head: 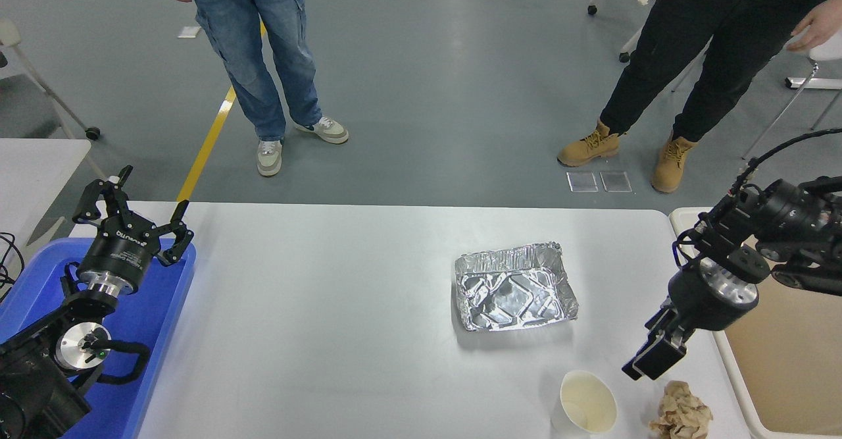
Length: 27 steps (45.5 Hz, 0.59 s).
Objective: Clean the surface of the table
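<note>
Desk surface (316,334) is stretching across the lower frame, carrying foil tray (514,286), paper cup (587,402), crumpled brown paper (681,415). Right tool (648,364), fingers pressed together, is hovering above the paper. Left tool (131,206), fingers spread, is sitting parked over blue bin (154,334).

High head view over table surface (329,334)

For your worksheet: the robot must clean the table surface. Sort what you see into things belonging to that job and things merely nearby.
Job:
table surface
foil tray
paper cup
crumpled brown paper
beige bin
right gripper

Nearby:
blue bin
left gripper, parked
smaller white table
two people standing
</note>
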Each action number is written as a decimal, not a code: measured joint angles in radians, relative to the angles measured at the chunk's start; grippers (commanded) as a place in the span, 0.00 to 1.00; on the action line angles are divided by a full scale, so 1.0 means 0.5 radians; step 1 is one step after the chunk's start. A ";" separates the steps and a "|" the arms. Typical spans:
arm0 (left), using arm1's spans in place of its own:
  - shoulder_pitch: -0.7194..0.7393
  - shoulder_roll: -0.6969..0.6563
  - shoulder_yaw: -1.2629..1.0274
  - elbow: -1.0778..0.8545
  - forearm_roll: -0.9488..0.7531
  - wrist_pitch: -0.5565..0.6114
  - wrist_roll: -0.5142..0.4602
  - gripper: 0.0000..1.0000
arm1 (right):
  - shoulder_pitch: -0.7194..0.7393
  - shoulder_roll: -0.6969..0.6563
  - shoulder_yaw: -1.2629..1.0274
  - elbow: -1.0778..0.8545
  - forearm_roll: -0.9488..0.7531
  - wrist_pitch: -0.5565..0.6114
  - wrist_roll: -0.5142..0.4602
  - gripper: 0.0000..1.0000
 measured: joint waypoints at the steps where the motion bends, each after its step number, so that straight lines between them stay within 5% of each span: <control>1: 0.000 0.000 0.000 0.000 0.000 0.000 0.000 1.00 | -0.020 0.002 0.015 -0.002 0.002 -0.001 -0.001 0.96; 27: 0.000 0.000 0.001 -0.001 0.000 0.000 0.000 1.00 | -0.424 0.022 0.304 -0.175 0.061 -0.209 -0.018 0.96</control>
